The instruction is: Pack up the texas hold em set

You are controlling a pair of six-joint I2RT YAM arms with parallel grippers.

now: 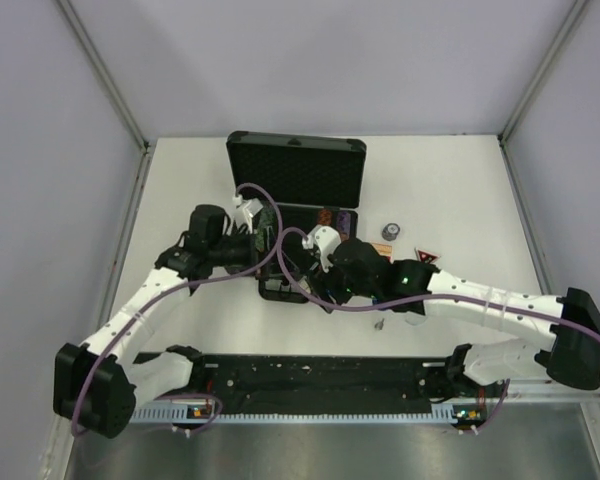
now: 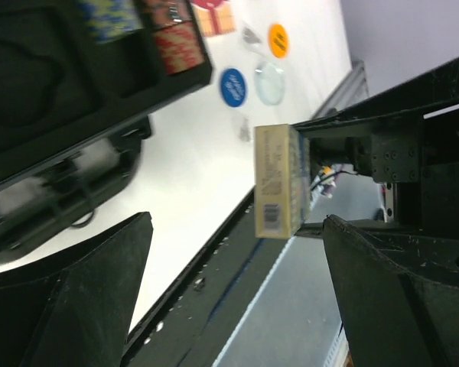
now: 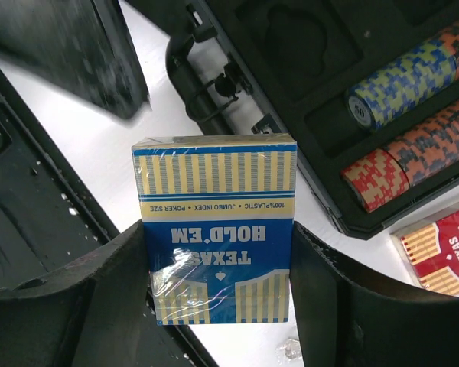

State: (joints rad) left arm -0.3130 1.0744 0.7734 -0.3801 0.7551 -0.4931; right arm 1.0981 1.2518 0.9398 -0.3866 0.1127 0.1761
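Observation:
The black case lies open at the table's middle, its lid (image 1: 296,170) raised at the back. Rows of multicoloured chips (image 3: 413,84) sit in its foam tray (image 3: 291,46). My right gripper (image 3: 218,290) is shut on the blue card box (image 3: 214,229) and holds it above the white table beside the case's handle corner. The red card box (image 3: 444,248) lies just outside the case's edge. My left gripper (image 2: 237,290) is open and empty; in its view the blue card box (image 2: 279,180) shows edge-on. My grippers (image 1: 260,225) (image 1: 315,262) hover over the case's near left side.
Small round buttons lie on the table: blue (image 2: 232,86), clear (image 2: 270,82), orange (image 2: 278,40). A red triangle (image 1: 425,257) and a small dark round piece (image 1: 390,231) lie right of the case. The black base rail (image 1: 310,375) runs along the near edge.

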